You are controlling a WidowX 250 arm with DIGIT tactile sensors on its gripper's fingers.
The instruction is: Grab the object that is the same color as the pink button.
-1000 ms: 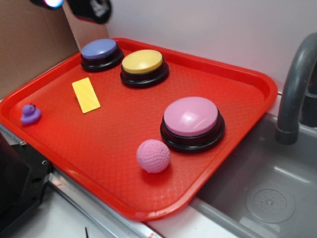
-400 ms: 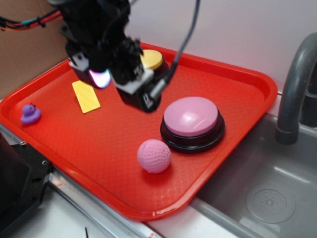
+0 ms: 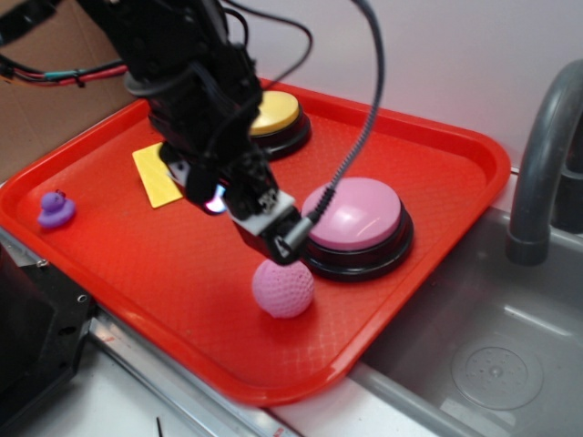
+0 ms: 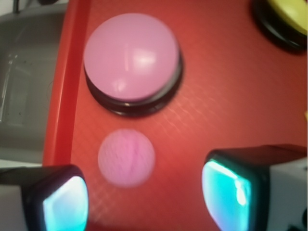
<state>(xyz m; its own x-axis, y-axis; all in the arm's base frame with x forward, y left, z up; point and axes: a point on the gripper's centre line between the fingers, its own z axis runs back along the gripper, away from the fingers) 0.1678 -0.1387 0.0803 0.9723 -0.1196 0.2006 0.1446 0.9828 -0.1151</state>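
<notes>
While open — jaws above pink ball (image 4: 126,157)

Tray (image 3: 428,173): red plastic, fine cross-hatch texture, slight sheen. Pink ball (image 3: 283,288): matt, dimpled, knit-like surface. Pink button (image 3: 357,211): smooth glossy plastic dome on shiny black base. Yellow button (image 3: 273,113): same smooth finish. Yellow card (image 3: 153,177): flat, matt. Duck (image 3: 56,210): smooth purple plastic. Sink (image 3: 492,346): dull grey, matt.
</notes>
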